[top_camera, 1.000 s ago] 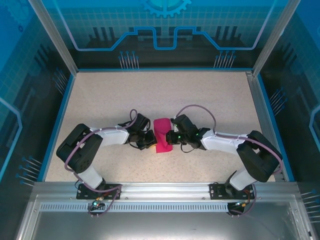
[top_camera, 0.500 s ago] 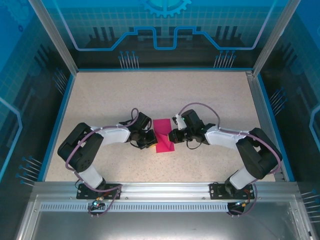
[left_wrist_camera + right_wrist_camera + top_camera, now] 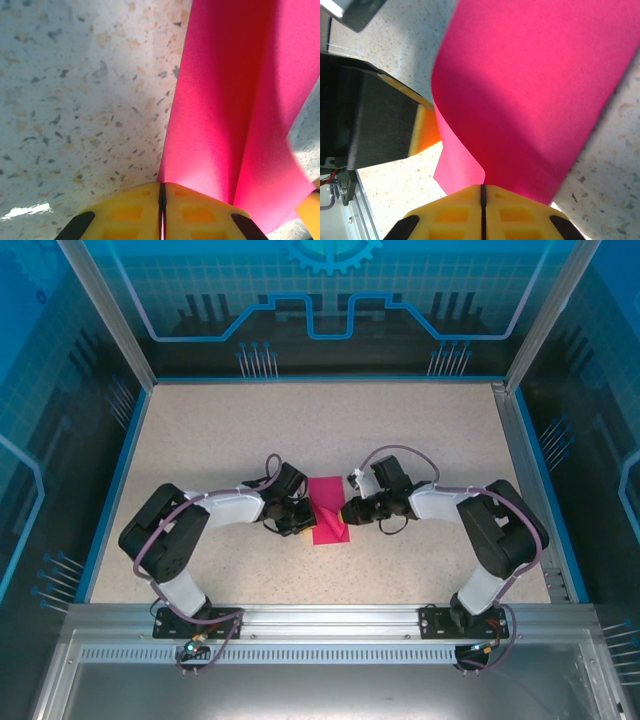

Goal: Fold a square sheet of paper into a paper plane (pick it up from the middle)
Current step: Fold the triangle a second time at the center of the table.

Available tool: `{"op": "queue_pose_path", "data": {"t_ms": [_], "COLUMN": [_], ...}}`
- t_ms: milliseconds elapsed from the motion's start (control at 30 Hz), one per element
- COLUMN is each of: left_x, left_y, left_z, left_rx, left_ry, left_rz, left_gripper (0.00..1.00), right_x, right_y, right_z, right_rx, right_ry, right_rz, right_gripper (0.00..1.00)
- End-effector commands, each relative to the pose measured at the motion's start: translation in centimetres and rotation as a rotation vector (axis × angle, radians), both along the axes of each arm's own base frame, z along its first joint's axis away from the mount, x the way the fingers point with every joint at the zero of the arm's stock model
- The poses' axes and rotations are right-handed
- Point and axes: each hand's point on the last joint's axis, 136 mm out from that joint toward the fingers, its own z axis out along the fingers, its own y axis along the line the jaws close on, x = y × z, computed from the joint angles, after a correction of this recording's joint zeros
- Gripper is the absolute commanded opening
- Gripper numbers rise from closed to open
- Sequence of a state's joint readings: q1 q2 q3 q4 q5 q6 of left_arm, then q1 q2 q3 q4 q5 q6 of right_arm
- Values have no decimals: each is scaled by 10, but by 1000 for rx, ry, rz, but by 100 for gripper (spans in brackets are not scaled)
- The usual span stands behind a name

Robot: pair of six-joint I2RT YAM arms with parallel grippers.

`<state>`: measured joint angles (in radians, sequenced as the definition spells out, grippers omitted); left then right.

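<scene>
Paper plane [image 3: 328, 524] (magenta) gripped between left pincer [image 3: 304, 524] and right pincer [image 3: 346, 512].

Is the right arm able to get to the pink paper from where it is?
Yes, it looks so: the right arm is right at the pink paper, jaws shut on its edge. Nothing sits between them; the left arm pinches the opposite side.

paper plane [image 3: 328, 524] on table [image 3: 420, 430] | left gripper [image 3: 303, 523] at its left edge | right gripper [image 3: 346, 513] at right, seemingly touching
</scene>
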<state>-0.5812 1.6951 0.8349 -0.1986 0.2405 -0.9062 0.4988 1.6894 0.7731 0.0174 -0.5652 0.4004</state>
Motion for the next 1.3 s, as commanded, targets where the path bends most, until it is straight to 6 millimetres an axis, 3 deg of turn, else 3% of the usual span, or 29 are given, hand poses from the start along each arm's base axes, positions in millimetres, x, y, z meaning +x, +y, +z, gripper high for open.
{"op": "queue_pose_path", "data": {"t_ms": [0, 233, 467, 633, 1100, 1267], "left_x": [7, 16, 15, 15, 19, 24], "left_y": [-1, -9, -3, 0, -21, -29], "left_z": [-1, 4, 3, 6, 45, 46], "left_rx": [33, 38, 75, 86, -6, -46], "left_ry": [-28, -44, -42, -47, -160, -174], "left_rz": [-17, -33, -27, -23, -16, -4], "left_gripper": [13, 13, 13, 13, 23, 25], "right_x": [9, 11, 14, 25, 24, 27], "right_y": [-1, 2, 3, 7, 6, 3], "right_z": [11, 10, 0, 4, -5, -4], "right_rx": [56, 94, 78, 72, 73, 83], "right_ry": [-19, 1, 22, 4, 31, 30], "right_rz": [30, 58, 95, 137, 207, 196], "right_gripper": [9, 10, 11, 12, 15, 15]}}
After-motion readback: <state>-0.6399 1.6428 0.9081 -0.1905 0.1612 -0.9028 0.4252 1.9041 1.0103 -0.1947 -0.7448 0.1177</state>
